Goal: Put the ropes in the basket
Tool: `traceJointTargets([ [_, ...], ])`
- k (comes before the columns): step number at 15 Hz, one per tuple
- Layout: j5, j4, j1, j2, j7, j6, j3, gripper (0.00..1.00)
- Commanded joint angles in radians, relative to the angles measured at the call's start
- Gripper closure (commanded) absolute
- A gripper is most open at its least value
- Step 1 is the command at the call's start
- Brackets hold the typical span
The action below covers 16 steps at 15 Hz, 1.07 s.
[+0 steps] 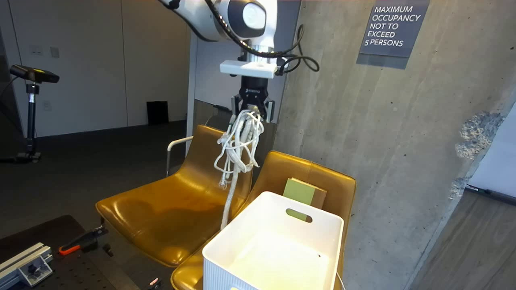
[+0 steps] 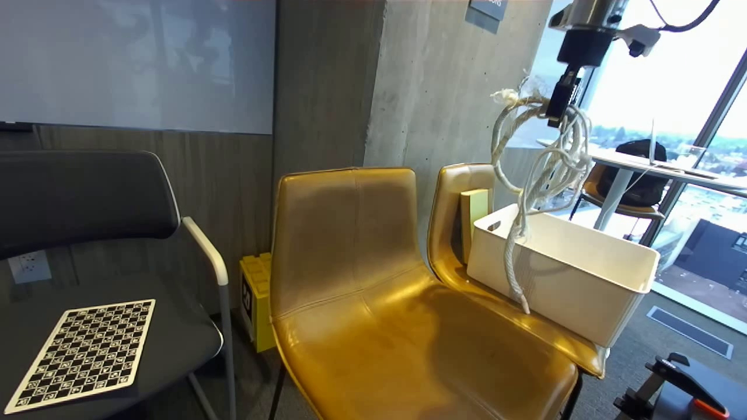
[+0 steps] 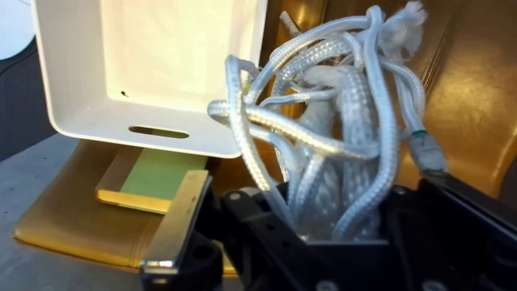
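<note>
A bundle of white ropes hangs in the air from my gripper, seen in both exterior views [image 1: 240, 149] [image 2: 554, 169]. My gripper [image 1: 252, 117] points down; its fingers stand wide apart with the thick bundle wedged between them near the palm. It also shows in an exterior view [image 2: 557, 119] and the wrist view [image 3: 315, 178]. A rope end touches one fingertip in the wrist view. The white basket [image 1: 219, 272] [image 2: 572, 280] stands on a tan chair. In the wrist view, the ropes [image 3: 355, 109] hang beside the basket [image 3: 101, 119], overlapping its rim. One long end dangles lower outside it.
A green-and-brown book [image 1: 299, 192] leans on the chair back [image 1: 334, 177] behind the basket. Another tan chair [image 2: 362, 291] stands beside it. A concrete wall [image 1: 383, 141] rises behind. A dark chair [image 2: 87, 198] with a checkered board [image 2: 87, 350] is farther off.
</note>
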Motion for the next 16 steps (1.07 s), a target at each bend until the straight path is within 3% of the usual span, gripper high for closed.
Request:
traceJointTargets([
  [1, 0.073, 0.191, -0.07, 0.022, -0.036, -0.114, -0.041, 1.0],
  [7, 0.107, 0.517, -0.191, 0.126, -0.055, -0.283, -0.1, 1.0],
  [16, 0.14, 0.927, -0.328, 0.342, -0.086, -0.496, -0.081, 1.0],
])
